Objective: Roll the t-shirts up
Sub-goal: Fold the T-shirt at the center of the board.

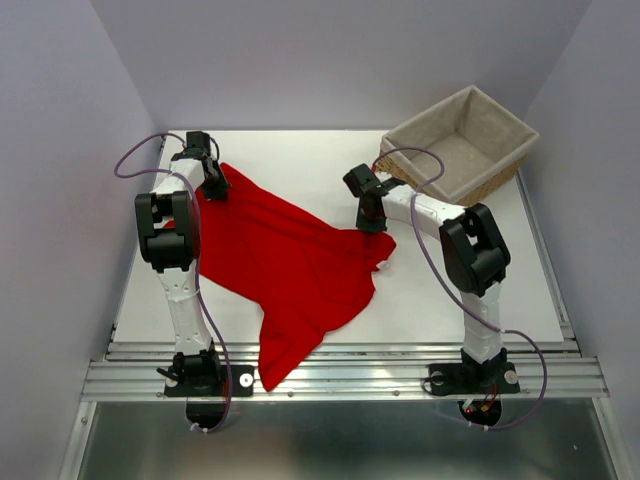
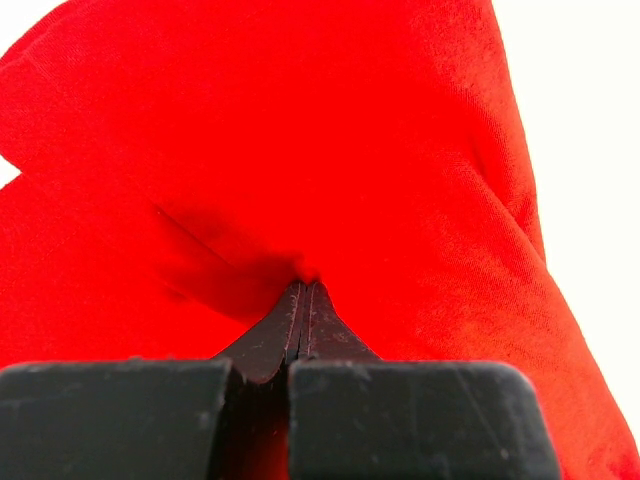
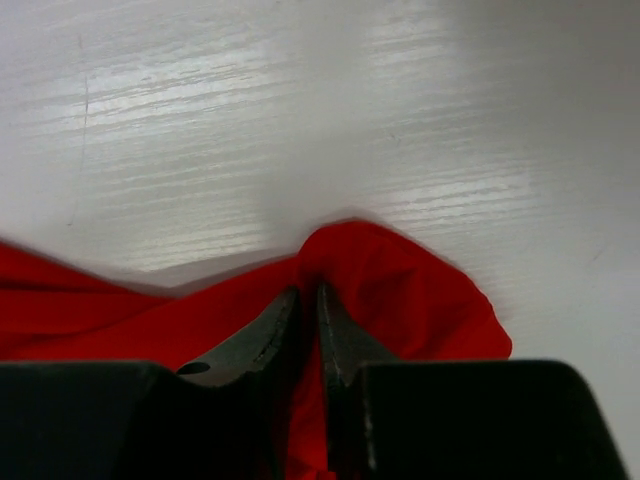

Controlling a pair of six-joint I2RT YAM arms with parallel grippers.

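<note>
left claw [image 2: 303, 292] pinching t-shirt [image 1: 290, 260] far corner, right claw [image 3: 308, 297] nipping opposite edge, likely to stretch it flat on tabletop [image 1: 450, 295] before rolling

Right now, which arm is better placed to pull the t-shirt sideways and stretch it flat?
Right, I think. The right gripper pinches the t-shirt at its bunched right edge, with bare table beside it. The left gripper clamps the far left corner as an anchor.
</note>
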